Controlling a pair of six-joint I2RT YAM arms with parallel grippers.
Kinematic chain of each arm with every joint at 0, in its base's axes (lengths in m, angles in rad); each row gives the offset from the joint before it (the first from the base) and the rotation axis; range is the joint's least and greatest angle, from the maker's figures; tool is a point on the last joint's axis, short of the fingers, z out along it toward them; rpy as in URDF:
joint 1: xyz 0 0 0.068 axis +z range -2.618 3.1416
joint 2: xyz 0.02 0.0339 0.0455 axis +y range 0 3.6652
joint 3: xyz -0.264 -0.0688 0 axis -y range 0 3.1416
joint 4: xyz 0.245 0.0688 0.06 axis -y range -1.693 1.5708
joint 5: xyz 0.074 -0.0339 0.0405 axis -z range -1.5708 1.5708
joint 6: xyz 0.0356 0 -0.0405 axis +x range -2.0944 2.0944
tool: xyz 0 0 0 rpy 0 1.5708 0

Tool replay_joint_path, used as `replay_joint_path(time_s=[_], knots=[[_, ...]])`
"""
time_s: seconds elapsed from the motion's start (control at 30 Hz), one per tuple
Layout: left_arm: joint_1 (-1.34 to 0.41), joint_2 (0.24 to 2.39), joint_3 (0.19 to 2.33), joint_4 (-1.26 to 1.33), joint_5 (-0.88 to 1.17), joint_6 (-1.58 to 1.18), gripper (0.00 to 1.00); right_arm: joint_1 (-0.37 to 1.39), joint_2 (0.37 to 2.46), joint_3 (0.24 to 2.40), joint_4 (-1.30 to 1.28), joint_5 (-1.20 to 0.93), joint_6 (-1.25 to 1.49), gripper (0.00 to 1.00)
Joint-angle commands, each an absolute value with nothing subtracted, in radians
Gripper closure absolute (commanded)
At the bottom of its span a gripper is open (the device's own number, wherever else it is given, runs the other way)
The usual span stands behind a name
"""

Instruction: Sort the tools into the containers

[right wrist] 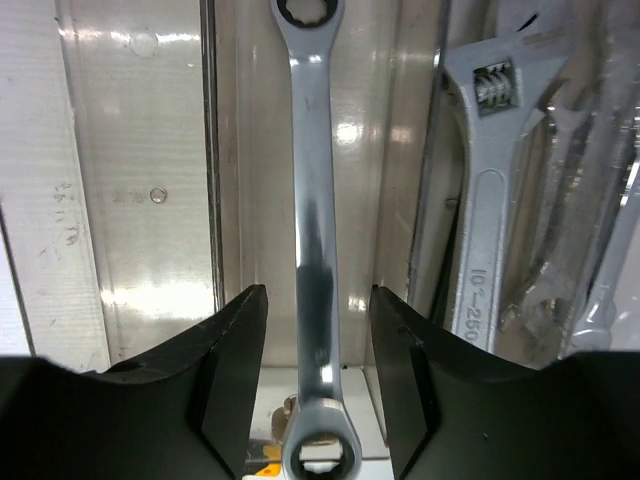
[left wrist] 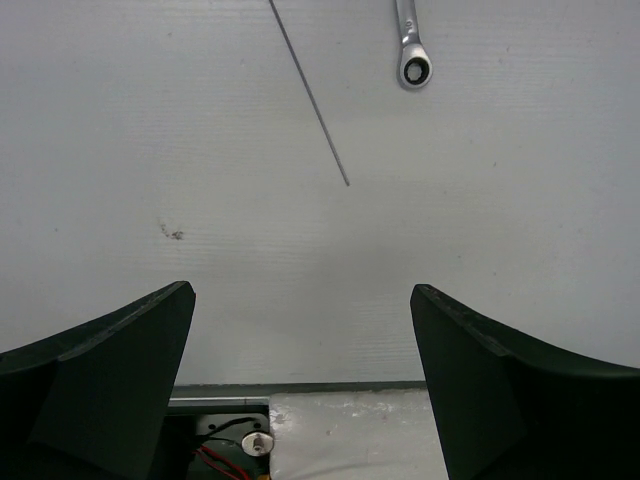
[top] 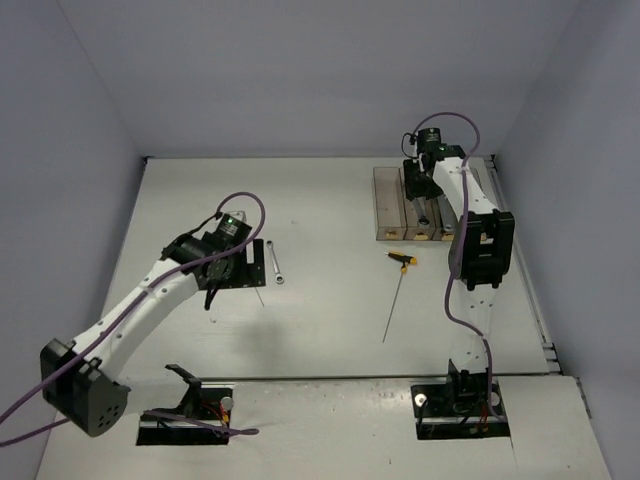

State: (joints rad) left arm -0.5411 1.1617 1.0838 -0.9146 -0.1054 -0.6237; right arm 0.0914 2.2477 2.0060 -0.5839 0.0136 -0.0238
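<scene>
Top external view: nearest the bases, the left gripper [left wrist: 300, 290] hovers over the table [top: 330, 200], jaws wide and holding nothing, with a loose wrench [top: 277, 263] and a thin rod [left wrist: 310, 95] just ahead of it. Farther out lies a yellow-handled driver [top: 401, 262], well apart from both arms. At the far side, the right gripper [right wrist: 315, 290] hangs over the row of bins [top: 386, 205]. Its jaws stand narrowly parted around a ring wrench [right wrist: 312, 180] set lengthwise in one bin, with a sliver of gap on each side. The margin is thin. Should the arm lift or swing before the jaws widen, a finger could catch the wrench's near ring and drag it back out, or nudge the light plastic bin out of line. The wrench is slim, polished silver, with a ring at each end, and it mirrors the light. In the next bin to its right an adjustable spanner [right wrist: 485, 210] rests among more tools, while the bin to its left looks empty.
</scene>
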Motion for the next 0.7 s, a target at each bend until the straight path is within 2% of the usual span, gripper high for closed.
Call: replay_joint_path(time_s=[0.0, 0.27, 0.43, 0.67], knots=[[-0.533, 1.325, 1.210, -0.860, -0.104, -0.691, 0.13, 0.092, 2.051, 2.037, -0.565, 0.051, 0.010, 0.57], [-0.530, 1.617, 1.370, -0.784, -0.127, -0.745, 0.14, 0.111, 1.747, 1.805, -0.551, 0.024, 0.109, 0.56], [-0.515, 1.872, 1.493, -0.784, -0.134, -0.750, 0.23, 0.124, 1.529, 1.578, -0.510, -0.034, 0.120, 0.56], [-0.469, 1.993, 1.565, -0.765, -0.101, -0.750, 0.38, 0.130, 1.344, 1.391, -0.500, -0.057, 0.122, 0.55]])
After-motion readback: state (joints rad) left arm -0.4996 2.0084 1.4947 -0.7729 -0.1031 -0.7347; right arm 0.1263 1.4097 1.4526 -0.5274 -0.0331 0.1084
